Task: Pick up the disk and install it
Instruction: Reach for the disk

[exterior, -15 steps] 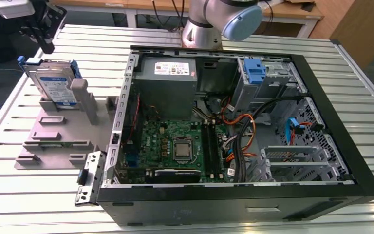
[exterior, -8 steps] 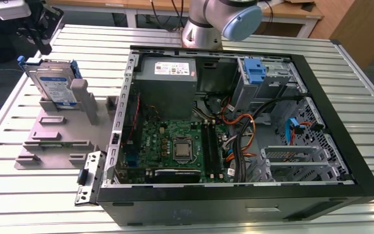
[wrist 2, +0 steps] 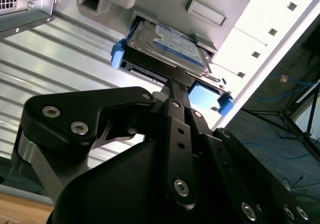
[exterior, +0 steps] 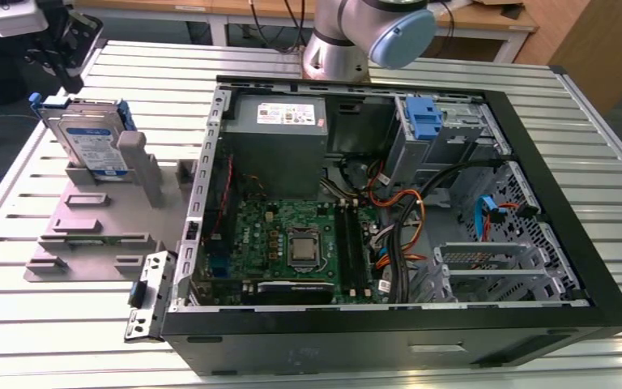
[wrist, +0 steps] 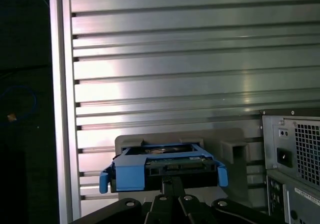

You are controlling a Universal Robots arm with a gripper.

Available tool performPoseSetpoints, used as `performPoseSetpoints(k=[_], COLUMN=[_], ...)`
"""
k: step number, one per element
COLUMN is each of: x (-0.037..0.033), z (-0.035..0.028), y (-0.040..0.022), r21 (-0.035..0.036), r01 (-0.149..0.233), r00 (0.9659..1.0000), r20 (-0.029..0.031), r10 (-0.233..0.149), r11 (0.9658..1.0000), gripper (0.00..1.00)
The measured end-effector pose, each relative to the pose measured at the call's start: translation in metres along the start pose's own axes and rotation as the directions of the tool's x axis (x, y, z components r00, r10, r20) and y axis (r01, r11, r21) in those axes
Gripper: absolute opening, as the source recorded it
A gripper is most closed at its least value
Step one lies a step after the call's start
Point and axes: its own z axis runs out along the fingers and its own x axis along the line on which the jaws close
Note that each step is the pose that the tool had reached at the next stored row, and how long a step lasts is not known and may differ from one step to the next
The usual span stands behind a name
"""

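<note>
The disk, a silver drive with a blue-and-white label in a blue carrier frame, stands on edge in a grey holder at the exterior view's left, beside the open computer case. My gripper comes down towards its upper edge from above. In both wrist views the two thin black fingers lie close together over the middle of the carrier's edge bar, so the gripper looks shut on nothing, just above the disk. The drive still rests in the holder.
The case lies open on a ribbed metal table, with a motherboard, a grey power supply, loose cables and a blue bracket in the drive bay at the back. The arm's base stands behind the case.
</note>
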Motion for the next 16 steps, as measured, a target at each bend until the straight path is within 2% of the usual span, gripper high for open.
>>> performPoseSetpoints(k=[16], x=[0.0037], z=[0.0053], y=[-0.0013], r21=[0.0], r01=[0.0], r00=[1.0], r20=[0.0], r10=[0.0], r11=[1.0], gripper=[0.11])
